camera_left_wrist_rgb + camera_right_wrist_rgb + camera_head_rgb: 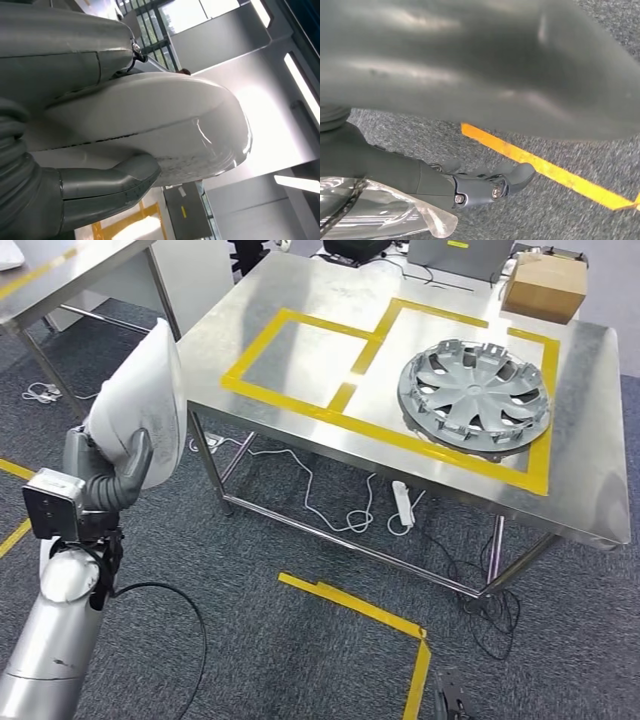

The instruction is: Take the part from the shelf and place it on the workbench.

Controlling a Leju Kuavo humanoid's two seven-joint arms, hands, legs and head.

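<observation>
Head view: left hand (113, 480) carried the white part (143, 400) at frame left, thumb clasped over it.
The workbench (226, 340) lay to its right (yellow-taped bay free); right hand (486, 182) hung loosely curled, apparently empty.

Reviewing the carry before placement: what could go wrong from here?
1. The left hand holds the white part near one edge; it could slip or tilt.
2. The hubcap fills the right taped box on the workbench; aim left.
3. The part may clip the workbench's near edge.
</observation>
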